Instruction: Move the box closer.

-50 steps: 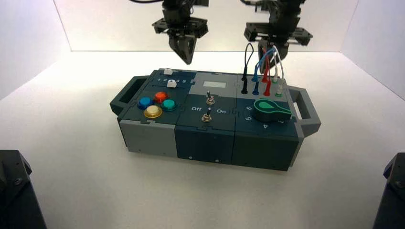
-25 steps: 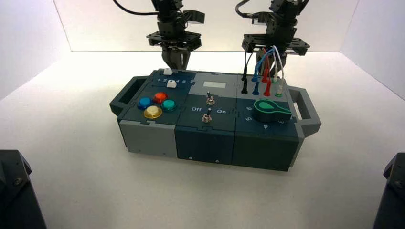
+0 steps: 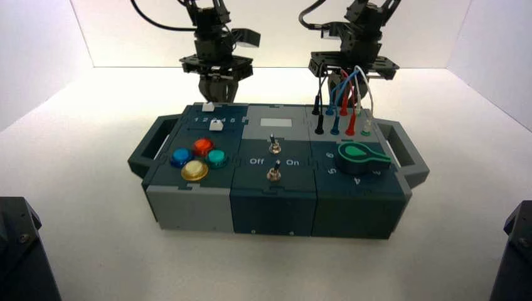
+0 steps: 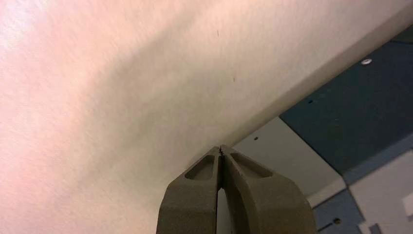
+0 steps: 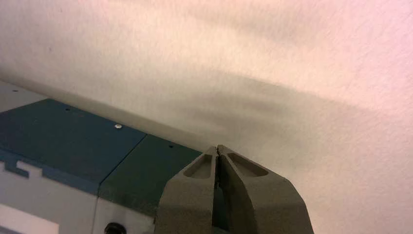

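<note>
The box (image 3: 273, 200) is a dark teal and grey panel with side handles. It stands mid-table, its front face square to me. It carries coloured round buttons (image 3: 197, 160) at left, two toggle switches (image 3: 274, 157) in the middle, and a green dial (image 3: 361, 157) and plugged wires (image 3: 342, 103) at right. My left gripper (image 3: 216, 94) is shut, pointing down behind the box's far left edge; the left wrist view (image 4: 221, 148) shows its tips at the box's back wall (image 4: 350, 107). My right gripper (image 3: 351, 78) is shut behind the far right edge, partly hidden by the wires; its tips (image 5: 216, 147) sit at the back wall (image 5: 97, 141).
White walls enclose the white table (image 3: 94, 207). The box's side handles (image 3: 147, 147) stick out left and right (image 3: 408, 153). Dark robot base parts (image 3: 19, 251) fill the near corners.
Both grippers came down behind the box's back edge. The box has slid toward me and turned to sit squarer.
</note>
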Tool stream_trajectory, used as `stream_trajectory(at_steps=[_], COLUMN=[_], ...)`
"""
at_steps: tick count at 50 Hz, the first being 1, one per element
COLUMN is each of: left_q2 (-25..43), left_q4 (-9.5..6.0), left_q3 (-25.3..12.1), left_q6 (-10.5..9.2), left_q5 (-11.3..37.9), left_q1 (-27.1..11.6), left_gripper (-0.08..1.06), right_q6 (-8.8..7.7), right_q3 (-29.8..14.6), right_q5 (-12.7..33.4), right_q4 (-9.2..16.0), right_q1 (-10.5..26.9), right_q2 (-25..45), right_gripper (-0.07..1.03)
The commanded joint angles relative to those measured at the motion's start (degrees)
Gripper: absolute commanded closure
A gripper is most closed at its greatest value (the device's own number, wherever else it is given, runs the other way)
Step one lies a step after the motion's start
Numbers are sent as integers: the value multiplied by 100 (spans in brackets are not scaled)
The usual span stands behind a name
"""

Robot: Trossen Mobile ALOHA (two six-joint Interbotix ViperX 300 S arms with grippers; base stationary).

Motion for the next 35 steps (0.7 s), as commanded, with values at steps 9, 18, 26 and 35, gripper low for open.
stream_trajectory(at_steps=[9, 18, 26, 35], left_q2=[-404, -686, -905, -1020], left_q4=[-18, -35, -35, 0], left_q3=[369, 694, 984, 1143], left_q6=[53, 44, 35, 53], left_q5=[-70, -167, -211, -439], left_q1=[-79, -123, -123, -123], left_gripper=[100, 100, 100, 100], right_q6=[9, 9, 18, 18], right_q3=[545, 738, 800, 773], right_q5=[-193, -246, -281, -483], right_q4=[123, 158, 220, 272], right_q1=[123, 158, 316, 431], right_q2=[-448, -668, -791, -738], right_gripper=[98, 98, 98, 98])
